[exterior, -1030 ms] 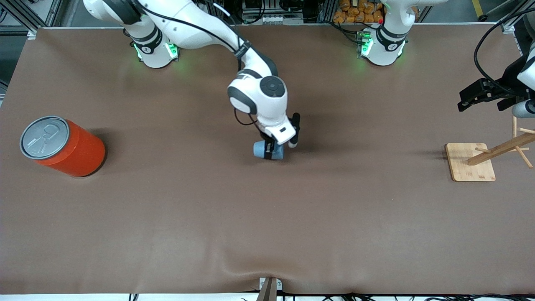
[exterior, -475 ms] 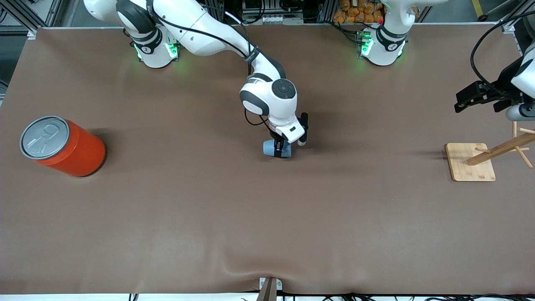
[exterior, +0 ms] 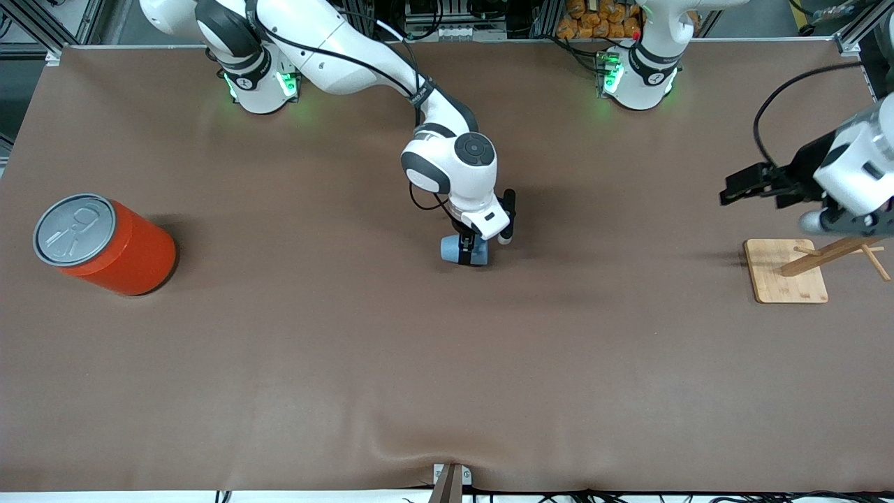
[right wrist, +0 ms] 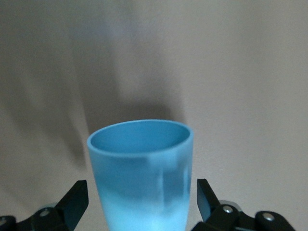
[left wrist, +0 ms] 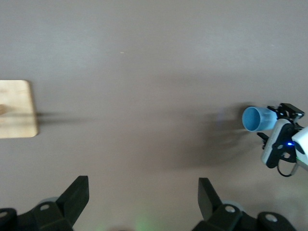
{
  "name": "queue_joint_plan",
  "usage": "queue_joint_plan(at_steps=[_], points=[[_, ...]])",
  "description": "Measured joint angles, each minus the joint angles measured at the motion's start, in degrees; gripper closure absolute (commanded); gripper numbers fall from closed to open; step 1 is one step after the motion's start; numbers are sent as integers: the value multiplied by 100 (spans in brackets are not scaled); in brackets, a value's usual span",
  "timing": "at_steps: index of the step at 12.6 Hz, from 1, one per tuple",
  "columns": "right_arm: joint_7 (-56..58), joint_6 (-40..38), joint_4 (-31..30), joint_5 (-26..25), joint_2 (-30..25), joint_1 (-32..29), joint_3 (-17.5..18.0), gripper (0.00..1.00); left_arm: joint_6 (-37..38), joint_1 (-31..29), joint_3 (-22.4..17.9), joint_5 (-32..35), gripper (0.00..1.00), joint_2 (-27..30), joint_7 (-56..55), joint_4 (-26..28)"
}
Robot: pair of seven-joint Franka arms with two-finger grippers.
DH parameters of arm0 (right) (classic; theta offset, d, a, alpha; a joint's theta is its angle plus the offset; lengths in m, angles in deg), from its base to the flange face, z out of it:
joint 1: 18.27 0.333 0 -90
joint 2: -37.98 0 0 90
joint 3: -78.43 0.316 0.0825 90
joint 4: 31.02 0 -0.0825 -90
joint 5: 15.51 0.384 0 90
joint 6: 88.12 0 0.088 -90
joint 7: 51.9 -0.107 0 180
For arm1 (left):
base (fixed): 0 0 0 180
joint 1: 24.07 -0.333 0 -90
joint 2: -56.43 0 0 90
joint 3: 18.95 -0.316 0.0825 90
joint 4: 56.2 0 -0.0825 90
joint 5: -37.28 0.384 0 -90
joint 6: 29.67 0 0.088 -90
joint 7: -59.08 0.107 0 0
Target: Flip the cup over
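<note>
Right pincer (exterior: 466, 249) opening around light-blue plastic cup (exterior: 455, 249) mid-bench: light, stiff, smooth; grip side wall. Left pincer (exterior: 735, 191) wide, empty, near wooden rack (exterior: 786, 279), moving.

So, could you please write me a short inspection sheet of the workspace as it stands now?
Surface: brown table cover, wrinkled at the front edge.
Job's things: blue cup lying sideways mid-table, being let go.
Clutter: orange can at the right arm's end; wooden rack at the left arm's end.
Grippers: right pincer opening around the cup; left pincer open, over the table by the rack.
Cables: black cable looping from the left arm.
Surroundings: metal frame above the table.
</note>
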Motion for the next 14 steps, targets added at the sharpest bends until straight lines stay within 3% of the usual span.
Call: queue_joint_plan(at_steps=[5, 9, 14], points=[[-3, -663, 274, 2, -210, -19, 167, 0, -539, 7, 3, -924, 0, -1284, 1233, 75], [-14, -1859, 359, 39, -988, -262, 704, 0, -1120, 362, 99, -1034, 0, -2341, 1405, 200], [-17, -2679, 359, 446, -1766, -1461, 861, 0, -2617, 852, 395, -1685, 0, -2382, 1397, 1237]])
